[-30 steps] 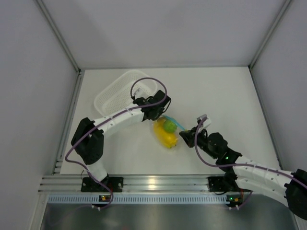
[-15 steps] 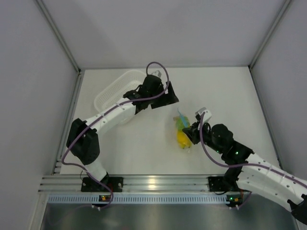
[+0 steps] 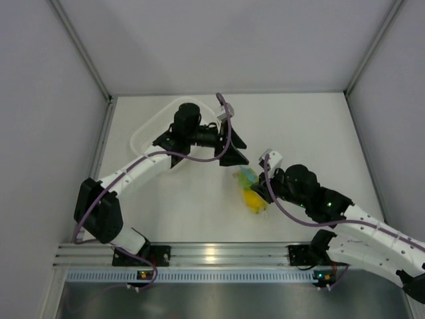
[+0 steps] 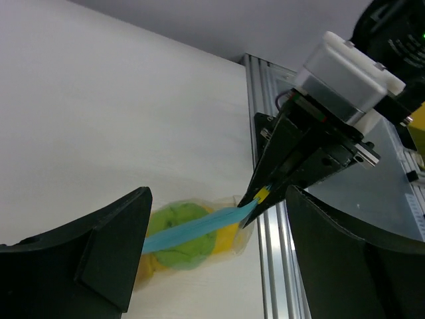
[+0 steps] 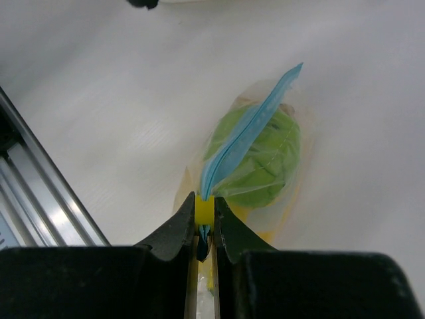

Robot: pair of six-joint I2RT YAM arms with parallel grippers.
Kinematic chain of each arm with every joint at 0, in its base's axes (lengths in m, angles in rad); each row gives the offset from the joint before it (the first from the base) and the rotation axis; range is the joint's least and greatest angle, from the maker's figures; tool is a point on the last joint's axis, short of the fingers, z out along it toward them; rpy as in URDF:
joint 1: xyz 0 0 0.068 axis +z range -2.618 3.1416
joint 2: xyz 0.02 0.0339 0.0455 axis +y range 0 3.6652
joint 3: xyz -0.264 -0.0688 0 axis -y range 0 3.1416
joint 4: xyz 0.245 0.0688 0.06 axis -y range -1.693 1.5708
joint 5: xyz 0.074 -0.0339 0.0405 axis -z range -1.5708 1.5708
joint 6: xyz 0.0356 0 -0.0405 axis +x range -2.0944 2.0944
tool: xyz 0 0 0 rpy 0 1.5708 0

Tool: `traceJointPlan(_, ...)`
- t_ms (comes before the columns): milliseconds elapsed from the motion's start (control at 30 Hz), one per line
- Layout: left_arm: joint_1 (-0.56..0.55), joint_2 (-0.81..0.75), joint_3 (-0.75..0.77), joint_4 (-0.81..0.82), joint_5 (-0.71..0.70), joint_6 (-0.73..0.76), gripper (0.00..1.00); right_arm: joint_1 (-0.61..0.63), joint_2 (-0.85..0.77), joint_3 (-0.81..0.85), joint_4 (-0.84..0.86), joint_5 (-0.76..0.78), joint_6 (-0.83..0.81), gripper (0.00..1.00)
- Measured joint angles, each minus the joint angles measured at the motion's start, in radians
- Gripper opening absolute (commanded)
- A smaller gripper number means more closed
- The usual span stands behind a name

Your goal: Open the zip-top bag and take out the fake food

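White bench (image 3: 319,133) w/ a white perforated basket (image 3: 147,127) at far left. Left gripper (image 4: 219,193) is released, jaws wide apart, up near the basket's right side; it touches nothing, and the bag shows between its fingers in the wrist view. Right gripper (image 3: 260,188) is clenched on one end of the zip-top bag (image 5: 255,149) at mid-bench, approx btwn both grippers. Fake food is inside the bag: green fruit (image 5: 265,163) on top, yellow fruit (image 3: 253,201) under it. Light blue zip strip (image 5: 249,126) runs from the bag to the pinched yellow tab (image 5: 204,207).
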Motion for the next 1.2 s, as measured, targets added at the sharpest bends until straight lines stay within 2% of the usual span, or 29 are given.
traceJointPlan(133,-0.018,-0.002,-0.003,0.018,0.098,0.061,0.91,0.049,0.034,0.057,-0.066,0.013,-0.025,0.00)
traceJointPlan(267,-0.036,-0.002,-0.008,0.028,0.134,0.075,0.86,0.093,0.053,0.101,-0.130,0.051,-0.051,0.00)
traceJointPlan(567,-0.124,0.016,-0.076,0.037,0.134,0.113,0.67,0.111,0.052,0.135,-0.183,0.112,-0.092,0.00)
traceJointPlan(600,-0.133,0.020,-0.082,0.037,0.133,0.117,0.61,0.111,0.052,0.135,-0.188,0.118,-0.097,0.00)
traceJointPlan(700,-0.152,0.029,-0.098,0.038,0.121,0.129,0.59,0.111,0.050,0.135,-0.195,0.129,-0.111,0.00)
traceJointPlan(800,-0.157,0.039,-0.110,0.038,0.114,0.136,0.47,0.111,0.047,0.135,-0.196,0.131,-0.118,0.00)
traceJointPlan(833,-0.158,0.045,-0.111,0.039,0.114,0.139,0.36,0.111,0.045,0.135,-0.198,0.132,-0.121,0.00)
traceJointPlan(933,-0.158,0.058,-0.118,0.043,0.098,0.147,0.20,0.111,0.041,0.135,-0.204,0.132,-0.122,0.00)
traceJointPlan(967,-0.157,0.059,-0.121,0.044,0.097,0.148,0.07,0.111,0.040,0.135,-0.206,0.134,-0.122,0.00)
traceJointPlan(1000,-0.157,0.059,-0.124,0.044,0.099,0.151,0.02,0.111,0.039,0.135,-0.211,0.141,-0.122,0.00)
traceJointPlan(1167,-0.161,0.059,-0.126,0.050,0.098,0.156,0.00,0.111,0.029,0.134,-0.220,0.148,-0.125,0.00)
traceJointPlan(1200,-0.161,0.059,-0.126,0.051,0.099,0.156,0.00,0.111,0.027,0.134,-0.219,0.147,-0.125,0.10)
